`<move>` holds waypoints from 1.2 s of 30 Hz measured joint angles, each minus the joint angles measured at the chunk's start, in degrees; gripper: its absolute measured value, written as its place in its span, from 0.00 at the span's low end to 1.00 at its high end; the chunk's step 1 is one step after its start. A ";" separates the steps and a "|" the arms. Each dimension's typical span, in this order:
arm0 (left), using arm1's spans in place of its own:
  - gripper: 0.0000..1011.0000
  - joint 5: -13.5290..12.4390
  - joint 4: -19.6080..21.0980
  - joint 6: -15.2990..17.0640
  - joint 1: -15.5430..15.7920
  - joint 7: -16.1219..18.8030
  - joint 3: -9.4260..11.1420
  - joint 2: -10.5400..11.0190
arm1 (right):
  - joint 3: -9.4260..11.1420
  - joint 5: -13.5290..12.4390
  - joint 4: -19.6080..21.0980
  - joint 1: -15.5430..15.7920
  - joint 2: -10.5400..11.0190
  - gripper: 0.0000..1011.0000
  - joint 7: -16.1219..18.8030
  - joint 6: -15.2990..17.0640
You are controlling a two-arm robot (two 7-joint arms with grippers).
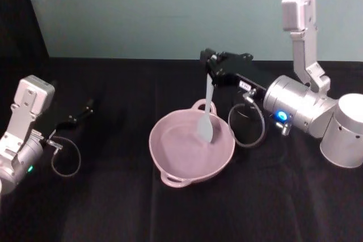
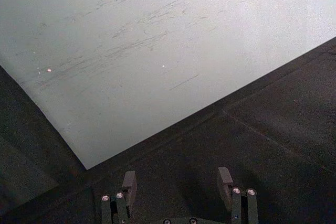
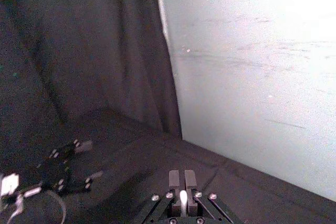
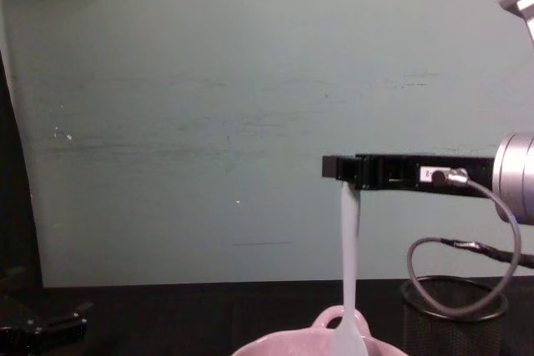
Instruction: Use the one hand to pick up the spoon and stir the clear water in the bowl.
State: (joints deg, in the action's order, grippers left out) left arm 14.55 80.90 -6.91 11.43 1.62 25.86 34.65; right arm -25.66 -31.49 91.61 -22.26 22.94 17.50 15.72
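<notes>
The table [image 1: 113, 208] bore the bowl [image 1: 154, 140] at centre, the left gripper [image 1: 86, 107] sat released at the left, well apart, and the right gripper [image 1: 209, 67], above the bowl's far rim, clenched the spoon [image 1: 207, 111], which hung upright with its head inside the bowl.

We see soft, even light. The pale wall [image 4: 209, 122] is bright and blown to glare in both wrist views. The black worktop [image 1: 113, 196] stays dim and swallows shadows, so the spoon [image 1: 207, 111] and bowl [image 1: 161, 140] glow pale.
</notes>
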 joint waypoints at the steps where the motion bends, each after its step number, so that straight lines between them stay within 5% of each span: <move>1: 1.00 0.00 0.00 0.00 0.00 0.00 0.00 0.00 | -0.28 0.27 0.44 0.16 0.17 0.06 0.05 0.17; 13: 1.00 0.00 0.00 0.00 0.00 0.00 0.00 0.00 | -3.99 2.63 4.94 1.31 -1.08 0.06 1.54 1.08; 23: 1.00 0.00 0.00 0.00 0.00 0.00 0.00 0.00 | -5.08 2.66 -0.76 -1.21 -4.90 0.06 2.25 -0.14; 29: 1.00 0.00 0.00 0.00 0.00 0.00 0.00 0.00 | -4.15 2.87 -5.40 -3.01 -6.48 0.06 1.94 -1.41; 36: 1.00 0.00 0.00 0.00 0.00 0.00 0.00 0.00 | -1.10 2.66 -6.80 -3.41 -5.97 0.06 0.74 -2.15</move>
State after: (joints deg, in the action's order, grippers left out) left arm 14.55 80.90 -6.91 11.43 1.62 25.86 34.65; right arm -26.76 -28.83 84.81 -25.67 16.96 18.25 13.57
